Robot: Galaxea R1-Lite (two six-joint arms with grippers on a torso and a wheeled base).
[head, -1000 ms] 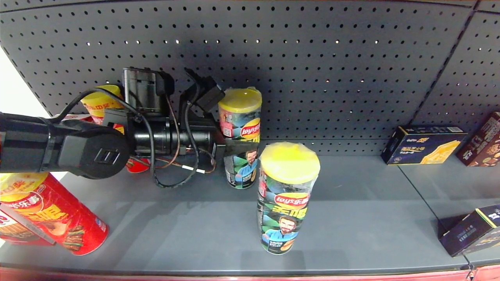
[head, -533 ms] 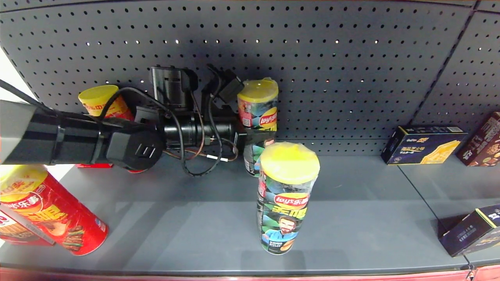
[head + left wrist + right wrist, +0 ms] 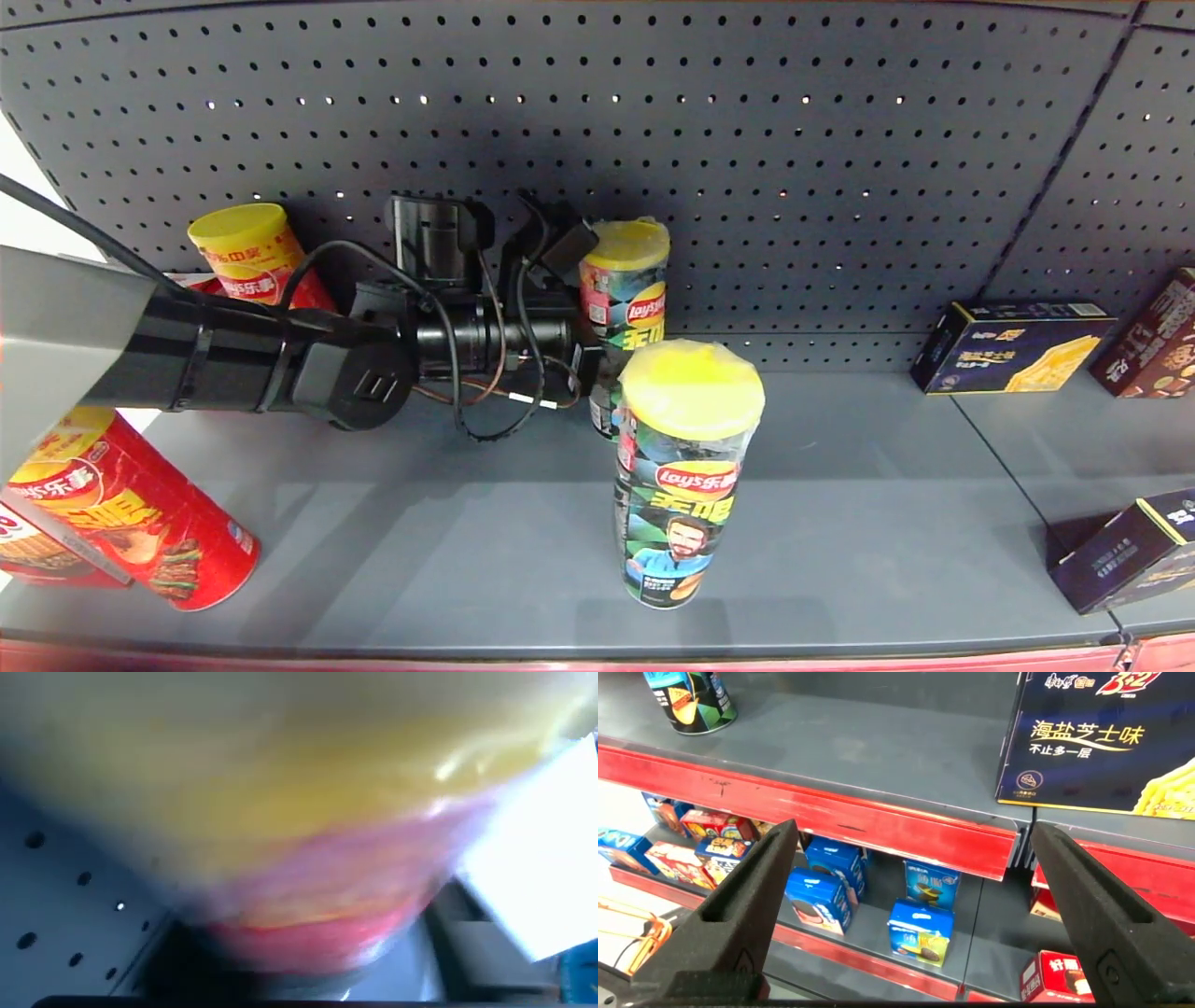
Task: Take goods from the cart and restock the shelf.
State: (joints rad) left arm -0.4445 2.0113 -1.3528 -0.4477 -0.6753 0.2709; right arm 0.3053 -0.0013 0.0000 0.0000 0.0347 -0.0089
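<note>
A chips can (image 3: 627,299) with a yellow lid and green-blue print stands upright at the back of the grey shelf (image 3: 840,523), close to the pegboard. My left gripper (image 3: 605,362) is opening around its lower body, with the arm coming in from the left. I cannot tell whether its base touches the shelf. The left wrist view has the can's yellow lid and red band (image 3: 299,812) right up close. A matching can (image 3: 686,467) stands just in front of it. My right gripper (image 3: 920,924) hangs open and holds nothing, below the shelf's red front edge (image 3: 878,812).
Red chips cans stand at the left front (image 3: 140,523) and left rear (image 3: 250,250). Dark boxes sit at the right rear (image 3: 1013,345) and right front (image 3: 1130,551). Under the red edge, a lower shelf holds blue boxes (image 3: 920,933). Bare shelf lies right of the two cans.
My left arm has carried the can to the right and back toward the pegboard, ending behind the front can and slightly lower than half a second ago.
</note>
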